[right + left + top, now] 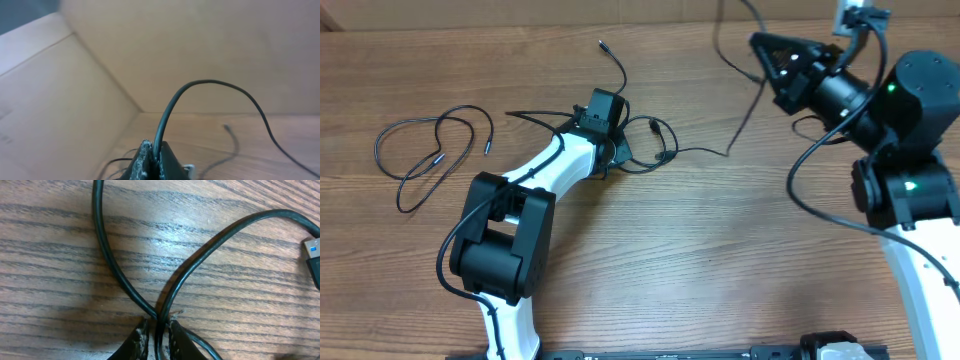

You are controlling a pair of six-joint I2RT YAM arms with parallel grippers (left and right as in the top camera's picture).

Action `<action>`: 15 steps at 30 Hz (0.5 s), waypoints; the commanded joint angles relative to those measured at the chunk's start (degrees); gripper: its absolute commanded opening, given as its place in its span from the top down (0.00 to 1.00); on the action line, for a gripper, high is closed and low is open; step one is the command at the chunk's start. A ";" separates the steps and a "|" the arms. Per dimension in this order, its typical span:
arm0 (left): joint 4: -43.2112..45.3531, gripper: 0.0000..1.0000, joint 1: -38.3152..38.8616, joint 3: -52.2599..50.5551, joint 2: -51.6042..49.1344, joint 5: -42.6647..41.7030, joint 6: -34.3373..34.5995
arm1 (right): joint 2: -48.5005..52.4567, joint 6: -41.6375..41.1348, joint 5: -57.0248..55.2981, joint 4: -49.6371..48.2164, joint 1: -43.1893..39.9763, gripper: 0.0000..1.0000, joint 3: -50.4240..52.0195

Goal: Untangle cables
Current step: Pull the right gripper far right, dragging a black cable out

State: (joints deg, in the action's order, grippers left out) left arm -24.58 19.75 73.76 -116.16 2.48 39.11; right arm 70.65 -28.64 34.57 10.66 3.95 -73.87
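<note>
Woodgrain table lay below; left gripper was opening around the crossed cables at centre, both running up-frame from it; right gripper, upper right, gripped a raised strand.

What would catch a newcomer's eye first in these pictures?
The left pincer, at centre, is slightly open around a crossed cable where two strands meet. The right pincer, raised at the far right, is shut on a drooping cable that arches up, then falls. A looped cable lies apart at the left.
</note>
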 commanded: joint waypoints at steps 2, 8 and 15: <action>-0.96 0.82 -0.70 -1.03 -3.48 2.36 1.18 | 0.31 -0.04 -3.96 2.08 -6.62 0.96 -0.87; -1.05 0.80 -0.70 -1.03 -3.48 2.36 1.20 | 0.31 -7.34 -4.57 3.02 -20.44 0.96 -0.90; -0.98 0.77 -0.70 -1.03 -3.48 2.36 1.20 | 0.44 -22.27 9.01 1.20 -36.44 0.96 -0.87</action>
State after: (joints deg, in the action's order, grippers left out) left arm -24.56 19.75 73.87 -116.16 3.18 39.11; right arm 71.16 -42.98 36.53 12.01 -28.82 -73.87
